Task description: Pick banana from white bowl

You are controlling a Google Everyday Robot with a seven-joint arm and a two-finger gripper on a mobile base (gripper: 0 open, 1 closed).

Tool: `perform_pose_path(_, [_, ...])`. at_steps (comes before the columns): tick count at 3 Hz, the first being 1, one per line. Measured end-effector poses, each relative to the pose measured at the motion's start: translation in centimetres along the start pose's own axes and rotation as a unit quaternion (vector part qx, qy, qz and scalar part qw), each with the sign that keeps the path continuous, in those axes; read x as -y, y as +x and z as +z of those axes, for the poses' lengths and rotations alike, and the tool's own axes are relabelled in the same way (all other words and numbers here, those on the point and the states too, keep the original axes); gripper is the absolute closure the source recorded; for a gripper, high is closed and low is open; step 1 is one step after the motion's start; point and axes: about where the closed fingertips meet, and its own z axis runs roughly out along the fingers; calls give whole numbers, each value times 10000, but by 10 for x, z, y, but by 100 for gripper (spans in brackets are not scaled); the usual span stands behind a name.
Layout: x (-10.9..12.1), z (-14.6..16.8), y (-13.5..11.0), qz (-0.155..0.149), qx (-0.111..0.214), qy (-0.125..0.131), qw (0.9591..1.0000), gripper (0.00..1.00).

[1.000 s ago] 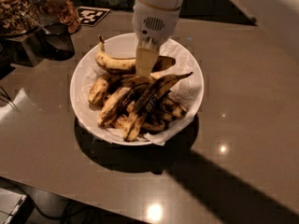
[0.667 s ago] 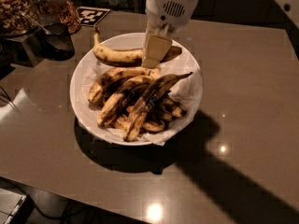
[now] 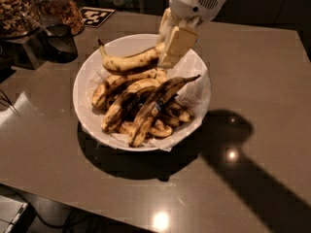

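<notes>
The white bowl (image 3: 90,120) sits at the middle of the table, lined with crumpled white paper and holding several dark, speckled bananas. The banana (image 3: 129,62), long, yellow with brown speckles and a dark stem tip at its left end, hangs above the far side of the bowl. My gripper (image 3: 167,45) comes down from the top, over the bowl's far rim. It is shut on the banana's right end and holds it lifted clear of the pile.
Glass jars of nuts (image 3: 14,6) and a dark cup (image 3: 58,40) stand at the back left. A black-and-white marker tag (image 3: 95,16) lies behind the bowl. The brown table's front edge (image 3: 73,203) runs along the bottom left.
The gripper has risen and moved back and right, lifting the banana out of the pile. The other bananas stay in the bowl.
</notes>
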Motion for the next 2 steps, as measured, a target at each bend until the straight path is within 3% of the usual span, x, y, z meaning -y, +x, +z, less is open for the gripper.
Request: perform_pose_path(2, [-14, -21, 34, 21, 427, 21, 9991, 100])
